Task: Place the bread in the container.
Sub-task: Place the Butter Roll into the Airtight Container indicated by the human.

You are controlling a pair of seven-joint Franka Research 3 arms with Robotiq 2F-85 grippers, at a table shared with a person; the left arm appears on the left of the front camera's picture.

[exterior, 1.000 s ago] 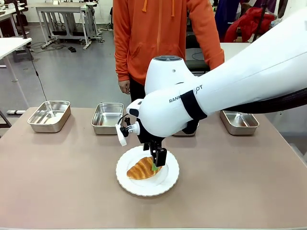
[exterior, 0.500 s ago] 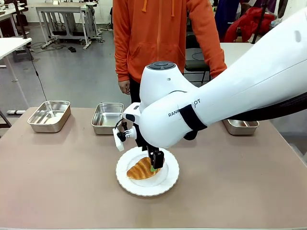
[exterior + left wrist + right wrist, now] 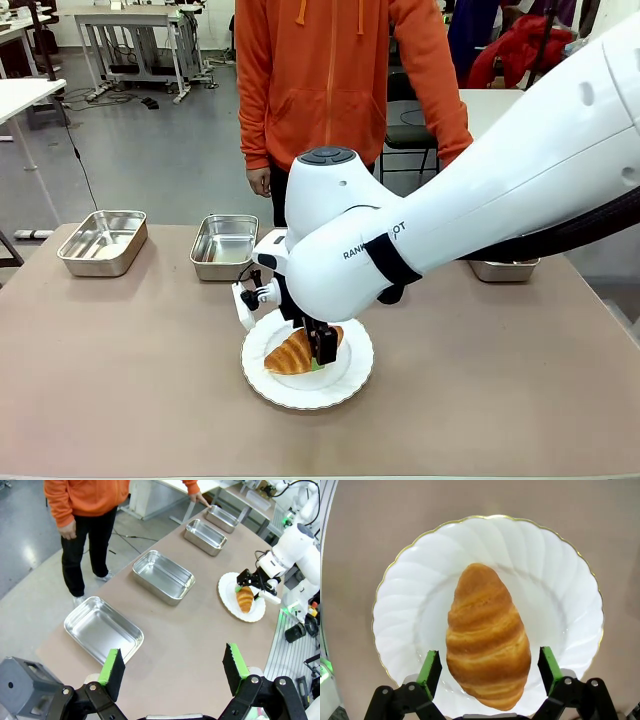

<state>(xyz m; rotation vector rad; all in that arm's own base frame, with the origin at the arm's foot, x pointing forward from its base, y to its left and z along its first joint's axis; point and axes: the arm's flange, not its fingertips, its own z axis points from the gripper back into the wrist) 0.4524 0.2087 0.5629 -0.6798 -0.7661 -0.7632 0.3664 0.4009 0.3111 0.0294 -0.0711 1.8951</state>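
Note:
The bread (image 3: 291,354), a golden-brown croissant, lies on a round white plate (image 3: 300,400) at the table's near middle. My right gripper (image 3: 322,345) is lowered over it, open, with the bread's right end between its fingers. In the right wrist view the bread (image 3: 487,630) fills the gap of the right gripper (image 3: 489,669), and both green pads stand clear of the crust. Several identical steel containers stand in a row along the far side, among them one (image 3: 224,245) just behind the plate. My left gripper (image 3: 173,670) hangs open high above the table's end, holding nothing.
A person in an orange hoodie (image 3: 340,70) stands at the far edge. Other containers sit at the far left (image 3: 103,240) and far right (image 3: 500,268); my right arm hides part of the row. Bare tabletop lies between plate and containers.
My right arm has sunk lower and shifted slightly left, bringing the open fingers down around the bread. The bread and plate have not moved.

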